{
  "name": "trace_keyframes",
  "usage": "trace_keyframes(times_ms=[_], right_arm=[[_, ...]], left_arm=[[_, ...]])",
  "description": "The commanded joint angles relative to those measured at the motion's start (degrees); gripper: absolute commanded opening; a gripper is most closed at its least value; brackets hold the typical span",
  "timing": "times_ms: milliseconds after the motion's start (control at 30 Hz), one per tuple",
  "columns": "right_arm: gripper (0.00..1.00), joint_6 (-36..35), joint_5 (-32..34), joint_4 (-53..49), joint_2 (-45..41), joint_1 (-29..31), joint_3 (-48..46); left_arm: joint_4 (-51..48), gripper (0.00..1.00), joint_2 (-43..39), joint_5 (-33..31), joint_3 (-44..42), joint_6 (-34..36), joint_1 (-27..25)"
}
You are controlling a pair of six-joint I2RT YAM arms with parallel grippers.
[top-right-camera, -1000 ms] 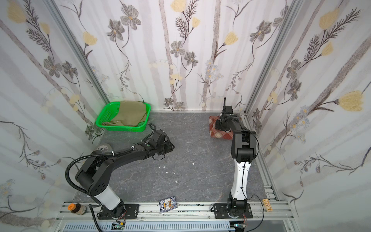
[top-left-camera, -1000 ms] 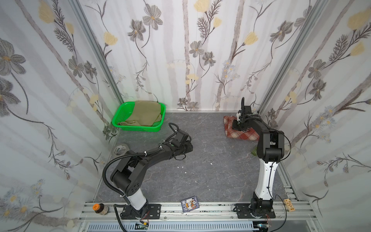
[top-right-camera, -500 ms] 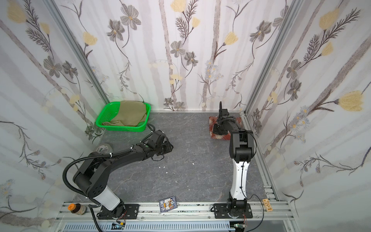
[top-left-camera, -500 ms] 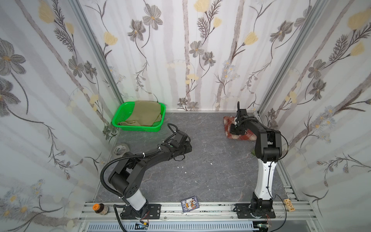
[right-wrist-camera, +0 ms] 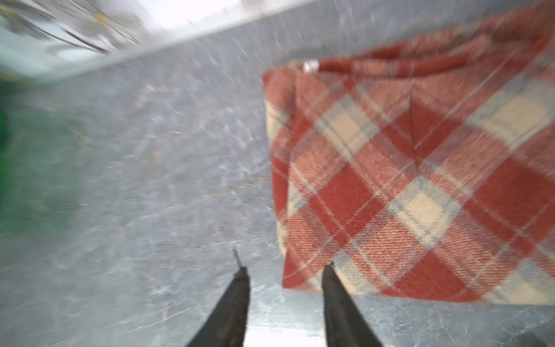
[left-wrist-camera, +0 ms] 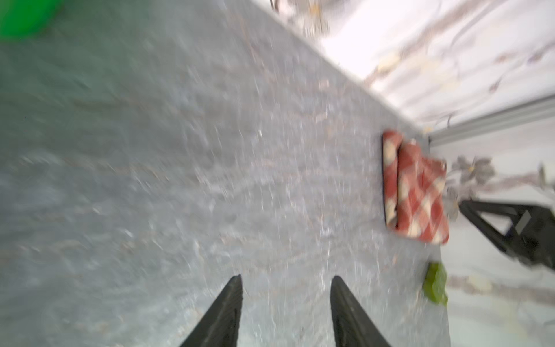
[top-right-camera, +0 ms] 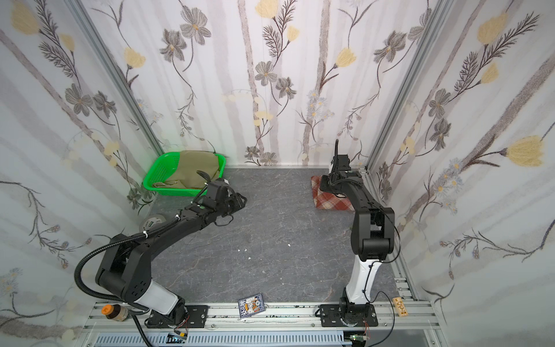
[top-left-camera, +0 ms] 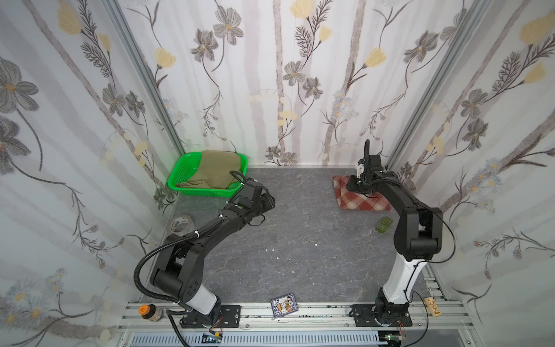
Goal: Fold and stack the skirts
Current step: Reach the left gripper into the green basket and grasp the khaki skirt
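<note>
Right jaws opened; green object (top-left-camera: 384,224) near plaid skirt (top-left-camera: 365,202).

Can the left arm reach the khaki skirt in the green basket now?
Probably yes: the left gripper, open and empty, sits beside the basket, and the khaki skirt lies uncovered in it; the gripper points away, though.

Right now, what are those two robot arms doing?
They are folding and stacking skirts. The right arm has open jaws at the edge of the folded plaid skirt on the table, holding nothing. The left arm has open jaws over bare table, empty too. The khaki skirt lies in the green basket, not yet stacked.
</note>
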Motion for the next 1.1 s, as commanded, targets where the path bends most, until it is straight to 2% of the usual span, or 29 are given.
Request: trace_keyframes(times_ms=[0,167,267,367,467,733,1067], right_arm=[[0.54,4.4,-8.1,10.2,-5.9,1.0,-4.6],[0.58,7.1,-8.8,14.5,-11.9,4.7,-13.7],[0.59,8.4,-9.4,15.8,-12.8,7.0,-17.3],[0.59,8.8,-9.5,17.0,-12.9,9.4,-19.4],[0.59,9.0,-9.3,17.8,-12.7,11.0,-19.9],[0.58,9.1,-10.7,17.6,-11.4,11.8,-18.6],[0.58,8.1,-8.5,15.2,-10.8,11.8,-17.0]], left_arm=[[-3.1,0.62,0.5,-2.2,4.2,4.0,6.1],[-9.1,0.69,4.4,-7.2,11.3,8.7,15.0],[-11.8,0.74,5.9,-8.1,15.3,10.6,19.7],[-14.3,0.76,7.2,-8.8,17.7,12.4,23.7],[-15.7,0.84,8.3,-10.3,19.3,14.3,26.6],[-18.4,0.83,15.9,-11.4,26.2,17.4,30.2],[-19.3,0.79,25.6,-11.9,33.8,19.3,30.4]])
